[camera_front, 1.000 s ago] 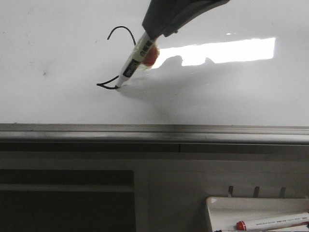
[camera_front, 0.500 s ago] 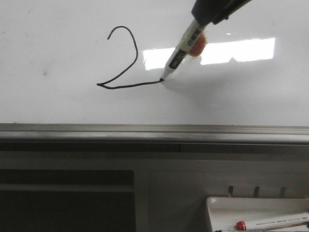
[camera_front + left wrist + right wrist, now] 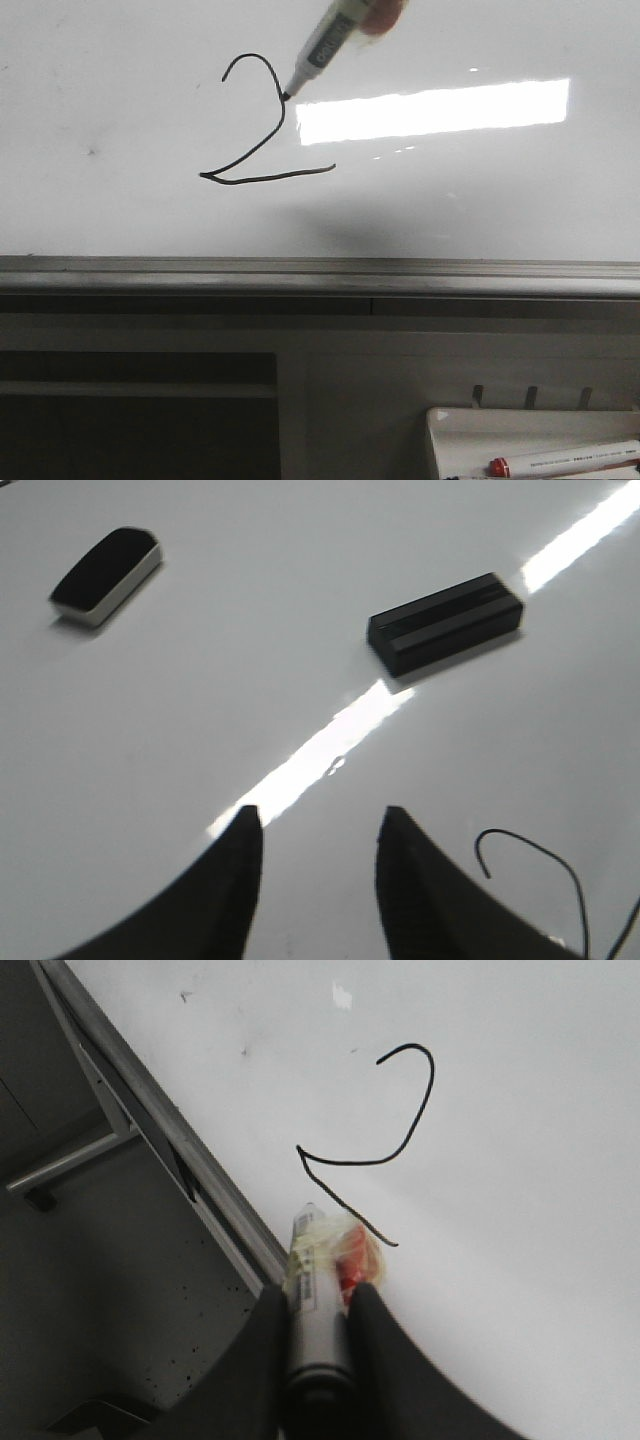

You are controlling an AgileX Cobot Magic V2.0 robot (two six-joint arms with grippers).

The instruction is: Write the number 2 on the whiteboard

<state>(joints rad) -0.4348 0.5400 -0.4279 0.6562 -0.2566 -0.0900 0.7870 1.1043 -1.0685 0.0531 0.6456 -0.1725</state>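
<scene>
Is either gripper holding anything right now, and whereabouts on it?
The right gripper clamps a white-barrelled black marker pen around its rear barrel, tip end sticking forward. The left gripper is open and holds nothing.

The number 2 [image 3: 258,125] was seen drawn in a thin black line on the whiteboard [image 3: 120,210]. Its top was formed as a curled hook, from which a curve was carried down and leftward to a sharp corner; from there a long, slightly wavy base stroke was run to the right. The digit was placed left of a bright rectangular reflection on the glossy white surface. Faint smudges were visible on the board, and a grey metal rail was fixed along its lower edge.
</scene>
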